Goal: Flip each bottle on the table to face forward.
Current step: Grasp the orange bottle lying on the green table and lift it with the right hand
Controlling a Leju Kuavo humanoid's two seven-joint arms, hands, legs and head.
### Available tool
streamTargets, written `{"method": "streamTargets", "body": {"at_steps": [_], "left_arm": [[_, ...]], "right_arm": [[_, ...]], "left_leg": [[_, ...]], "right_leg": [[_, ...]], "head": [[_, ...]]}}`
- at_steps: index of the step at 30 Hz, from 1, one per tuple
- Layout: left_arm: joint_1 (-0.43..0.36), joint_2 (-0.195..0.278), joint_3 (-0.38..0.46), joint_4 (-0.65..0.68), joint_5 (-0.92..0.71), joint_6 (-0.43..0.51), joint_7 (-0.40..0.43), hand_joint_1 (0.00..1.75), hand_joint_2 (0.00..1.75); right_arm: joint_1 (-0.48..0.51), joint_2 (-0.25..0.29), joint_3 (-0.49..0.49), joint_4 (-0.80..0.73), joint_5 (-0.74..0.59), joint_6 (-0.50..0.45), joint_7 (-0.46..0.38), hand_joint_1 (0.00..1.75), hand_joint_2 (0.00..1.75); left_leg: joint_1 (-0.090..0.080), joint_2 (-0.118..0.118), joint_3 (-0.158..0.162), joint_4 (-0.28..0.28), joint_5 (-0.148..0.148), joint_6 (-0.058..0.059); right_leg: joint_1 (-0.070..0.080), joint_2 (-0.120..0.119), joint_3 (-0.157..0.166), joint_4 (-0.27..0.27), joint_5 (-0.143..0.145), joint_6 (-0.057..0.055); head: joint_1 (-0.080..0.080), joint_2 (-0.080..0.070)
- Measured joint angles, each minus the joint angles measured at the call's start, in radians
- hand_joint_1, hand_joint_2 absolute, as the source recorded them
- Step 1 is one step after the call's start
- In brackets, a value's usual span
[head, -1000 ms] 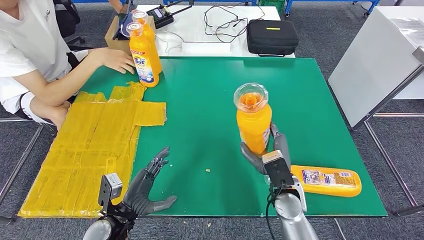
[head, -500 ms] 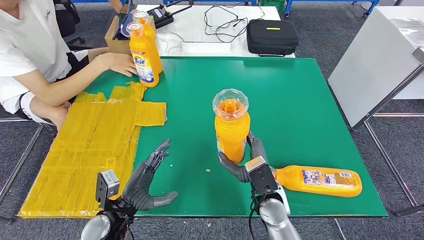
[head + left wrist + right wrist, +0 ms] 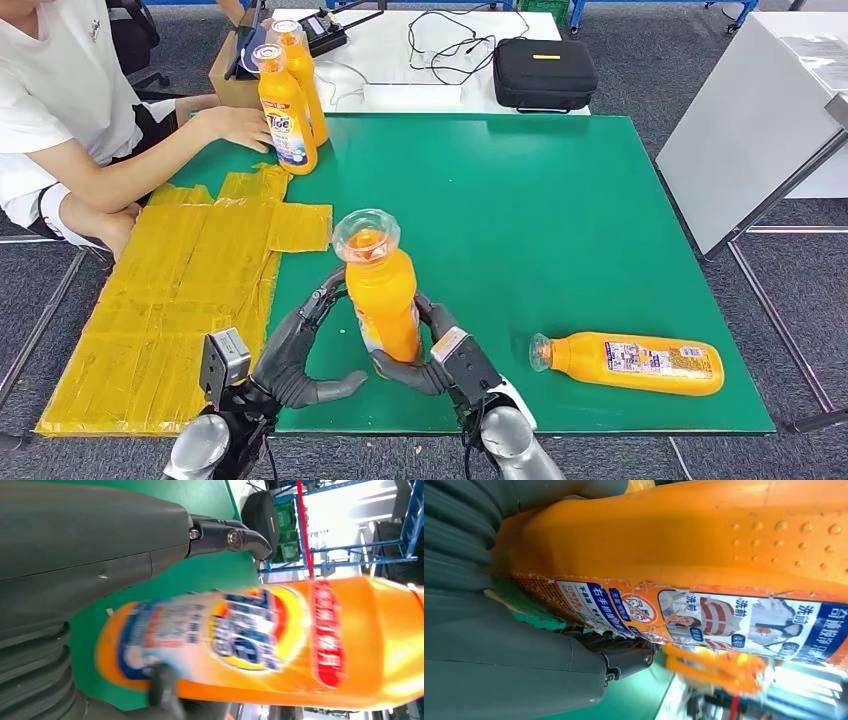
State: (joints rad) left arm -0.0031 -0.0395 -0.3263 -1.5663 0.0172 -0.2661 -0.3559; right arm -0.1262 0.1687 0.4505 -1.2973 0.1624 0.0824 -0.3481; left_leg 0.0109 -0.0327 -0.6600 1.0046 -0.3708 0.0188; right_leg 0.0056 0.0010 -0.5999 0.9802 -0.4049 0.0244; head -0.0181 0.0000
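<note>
My right hand (image 3: 438,360) grips an orange detergent bottle (image 3: 384,298) low on its body and holds it upright over the green table's (image 3: 560,200) near edge. Its clear cap points up. My left hand (image 3: 296,348) is spread just left of the bottle, palm toward it, holding nothing; whether its fingertips touch the bottle I cannot tell. In the left wrist view the bottle's (image 3: 280,640) blue and yellow front label faces that palm. The right wrist view shows the bottle's (image 3: 704,550) back label. A second orange bottle (image 3: 640,362) lies on its side at the near right.
Two orange bottles (image 3: 284,112) stand upright at the far left corner, with a person's hand (image 3: 236,126) beside them. Yellow sheeting (image 3: 180,290) covers the table's left side. A black case (image 3: 544,72) and cables lie on the white table behind.
My right hand has carried the upright bottle leftward and nearer, from the table's middle to beside my left hand. The left hand's fingers have come up close to the bottle.
</note>
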Motion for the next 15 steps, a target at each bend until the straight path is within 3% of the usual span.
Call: {"method": "streamTargets", "body": {"at_steps": [15], "left_arm": [[-0.019,0.005,-0.017,0.0,0.0,0.014,-0.003,0.0,1.75]], "right_arm": [[-0.044,0.015,0.132,0.119,0.108,-0.044,0.002,1.75,1.75]], "left_leg": [[0.0,0.0,0.0,0.0,0.0,0.0]], "right_leg": [[0.0,0.0,0.0,0.0,0.0,0.0]], "head": [[0.0,0.0]]}}
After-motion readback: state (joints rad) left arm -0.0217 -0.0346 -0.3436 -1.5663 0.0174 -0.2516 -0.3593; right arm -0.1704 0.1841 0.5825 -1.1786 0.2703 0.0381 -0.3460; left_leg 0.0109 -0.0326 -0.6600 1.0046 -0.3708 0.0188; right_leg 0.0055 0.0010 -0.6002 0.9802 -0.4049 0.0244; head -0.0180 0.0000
